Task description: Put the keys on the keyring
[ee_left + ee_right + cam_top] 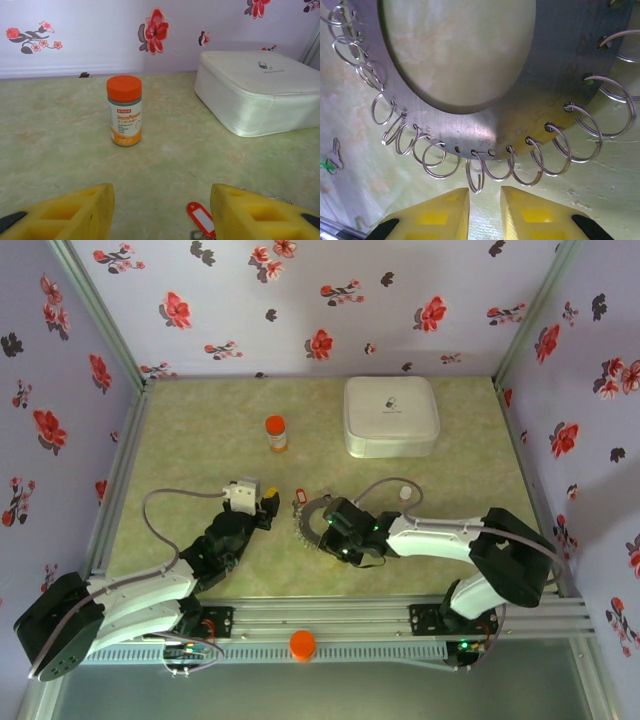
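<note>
The keyring (303, 516) is a flat grey metal ring with many wire split rings along its rim, lying mid-table. In the right wrist view the keyring (485, 131) fills the top. My right gripper (485, 201) sits just below its rim, its yellow fingers a narrow gap apart with nothing between them. One split ring (479, 175) hangs right above that gap. A key with a red tag (201, 218) lies beside the right finger of my left gripper (162, 212), which stands open and empty. A small green-headed key (334, 156) lies at the far left. In the top view, my left gripper (264, 508) is left of the ring and my right gripper (322, 524) is at the ring's near right.
An orange-capped bottle (276, 433) stands behind the left gripper, and a white rounded-square case (390, 416) sits at the back right. A small white cap-like piece (405, 494) lies right of the ring. The flowered walls close in on three sides.
</note>
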`<control>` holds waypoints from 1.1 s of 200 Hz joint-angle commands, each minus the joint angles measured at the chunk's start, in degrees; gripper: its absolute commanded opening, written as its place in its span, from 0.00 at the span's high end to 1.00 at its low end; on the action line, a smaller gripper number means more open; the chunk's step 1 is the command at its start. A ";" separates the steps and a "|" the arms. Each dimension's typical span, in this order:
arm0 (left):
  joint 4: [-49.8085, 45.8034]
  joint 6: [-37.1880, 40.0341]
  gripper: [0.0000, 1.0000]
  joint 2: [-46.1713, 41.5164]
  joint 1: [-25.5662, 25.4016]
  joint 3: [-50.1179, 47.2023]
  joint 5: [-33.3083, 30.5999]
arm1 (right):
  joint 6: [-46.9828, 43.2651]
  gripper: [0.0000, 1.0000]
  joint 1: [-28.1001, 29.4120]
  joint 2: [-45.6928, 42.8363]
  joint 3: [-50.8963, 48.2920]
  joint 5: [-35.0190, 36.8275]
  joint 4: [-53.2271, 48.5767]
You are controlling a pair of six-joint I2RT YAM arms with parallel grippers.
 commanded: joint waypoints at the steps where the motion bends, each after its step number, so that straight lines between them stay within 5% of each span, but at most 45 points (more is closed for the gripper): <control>1: 2.04 0.52 0.47 -0.28 0.28 -0.01 -0.06 | 0.88 0.77 0.31 1.36 1.89 1.23 -1.61; 220: 2.24 0.30 0.47 -1.36 0.27 -0.72 -0.64 | -1.64 0.90 -1.06 5.48 5.63 1.77 -3.73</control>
